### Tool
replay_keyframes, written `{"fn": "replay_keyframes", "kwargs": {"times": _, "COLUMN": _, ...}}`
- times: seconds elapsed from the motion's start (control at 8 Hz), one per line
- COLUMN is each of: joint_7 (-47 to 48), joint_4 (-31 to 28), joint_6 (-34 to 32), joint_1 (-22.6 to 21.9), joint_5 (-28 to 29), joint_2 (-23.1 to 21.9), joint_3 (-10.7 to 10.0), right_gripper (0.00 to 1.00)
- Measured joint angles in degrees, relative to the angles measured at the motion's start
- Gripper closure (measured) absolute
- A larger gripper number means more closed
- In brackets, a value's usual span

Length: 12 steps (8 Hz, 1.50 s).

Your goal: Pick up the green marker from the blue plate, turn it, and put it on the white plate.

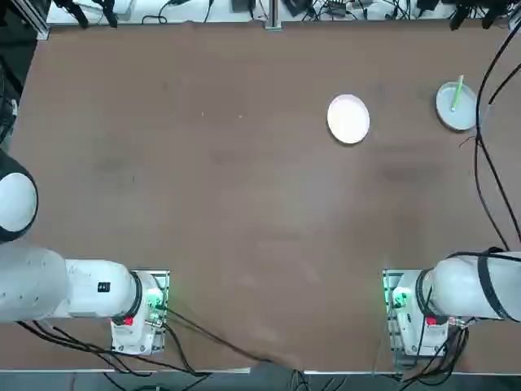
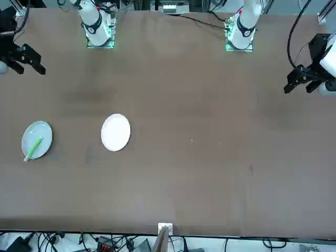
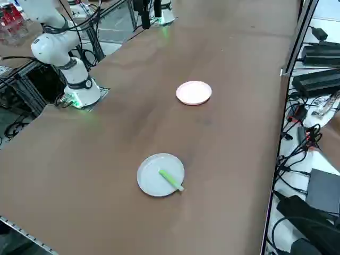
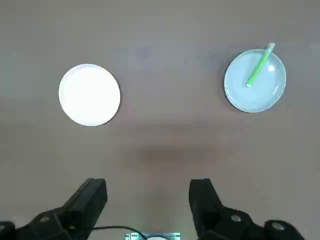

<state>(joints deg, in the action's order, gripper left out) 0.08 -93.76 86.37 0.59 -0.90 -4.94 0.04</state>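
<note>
The green marker (image 1: 457,92) (image 4: 260,65) lies slanted on the blue plate (image 1: 454,116) (image 4: 255,95) near the table's far right, with one end reaching over the rim. It also shows as the marker (image 2: 33,147) (image 3: 171,179) on the blue plate (image 2: 43,134) (image 3: 151,180). The white plate (image 1: 348,119) (image 2: 115,132) (image 3: 194,92) (image 4: 90,94) sits bare a short way to its left. My right gripper (image 4: 148,192) (image 2: 29,67) hangs open high above the table, well back from both plates, holding nothing.
The right arm's base (image 1: 423,305) stands at the near edge. Black cables (image 1: 488,163) hang along the table's right side. Cables and power bricks (image 3: 319,53) lie beyond the far edge.
</note>
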Motion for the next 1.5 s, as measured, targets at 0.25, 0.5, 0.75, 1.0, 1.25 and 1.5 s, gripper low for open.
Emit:
{"fn": "replay_keyframes", "kwargs": {"times": 0.25, "joint_7": 0.0, "joint_4": 0.0, "joint_6": 0.1, "joint_1": 0.8, "joint_5": -0.1, "joint_2": 0.2, "joint_3": -0.1, "right_gripper": 0.00}}
{"fn": "replay_keyframes", "kwargs": {"times": 0.5, "joint_7": -0.1, "joint_4": 0.2, "joint_6": 0.6, "joint_1": 1.5, "joint_5": -0.1, "joint_2": 0.9, "joint_3": -0.2, "right_gripper": 0.00}}
{"fn": "replay_keyframes", "kwargs": {"times": 0.75, "joint_7": -0.1, "joint_4": 0.9, "joint_6": 1.8, "joint_1": 2.5, "joint_5": -0.3, "joint_2": 3.2, "joint_3": -0.2, "right_gripper": 0.00}}
{"fn": "replay_keyframes", "kwargs": {"times": 1.0, "joint_7": -0.2, "joint_4": 1.1, "joint_6": 6.1, "joint_1": 5.7, "joint_5": -0.4, "joint_2": 7.1, "joint_3": -0.4, "right_gripper": 0.00}}
{"fn": "replay_keyframes", "kwargs": {"times": 1.25, "joint_7": -2.2, "joint_4": 1.0, "joint_6": 11.9, "joint_1": 9.8, "joint_5": -0.5, "joint_2": 12.7, "joint_3": -0.5, "right_gripper": 0.00}}
{"fn": "replay_keyframes", "kwargs": {"times": 1.5, "joint_7": -5.8, "joint_4": 1.0, "joint_6": 19.4, "joint_1": 14.0, "joint_5": -0.5, "joint_2": 19.1, "joint_3": -0.6, "right_gripper": 0.00}}
